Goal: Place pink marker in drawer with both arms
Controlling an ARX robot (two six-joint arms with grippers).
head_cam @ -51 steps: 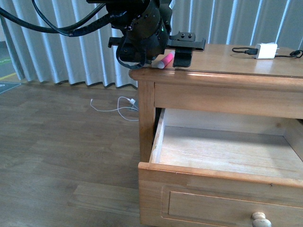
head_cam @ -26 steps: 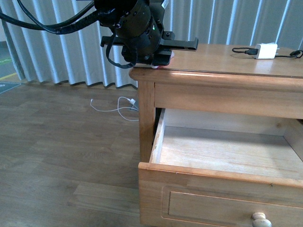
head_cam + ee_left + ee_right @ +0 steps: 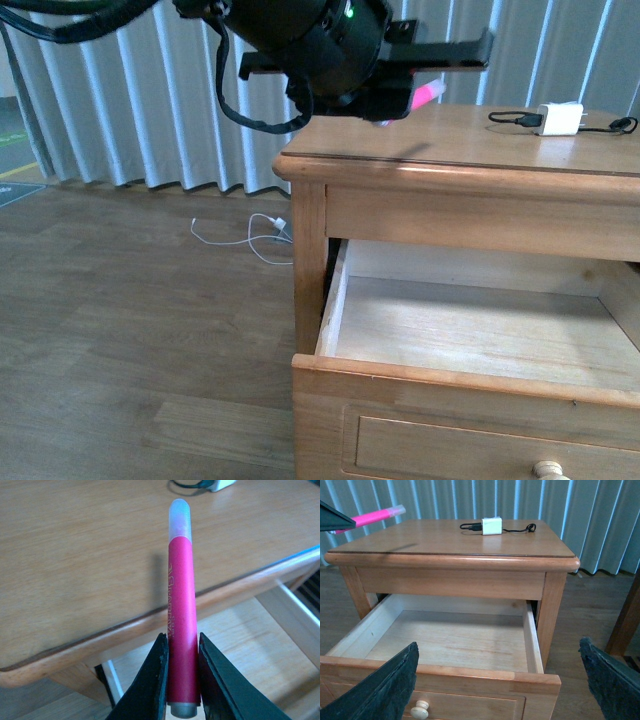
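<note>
Slip risk: black left claw (image 3: 182,641) pinches slim hot-pink marker (image 3: 181,595) just at its tail. The open light-wood drawer (image 3: 331,310) sits at 5 o'clock, so a drop probably hits the wooden tabletop (image 3: 450,140). Black right claw (image 3: 498,647) gapes wide.

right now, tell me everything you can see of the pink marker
The slim hot-pink marker has a plastic-looking barrel with pale lettering along it, a frosted whitish cap at one end and a grey plug at the other. The black jaws of the left gripper pinch it near the plug end, cap pointing outward. It hangs in the air above the light-wood cabinet top near its edge, touching nothing else.
</note>
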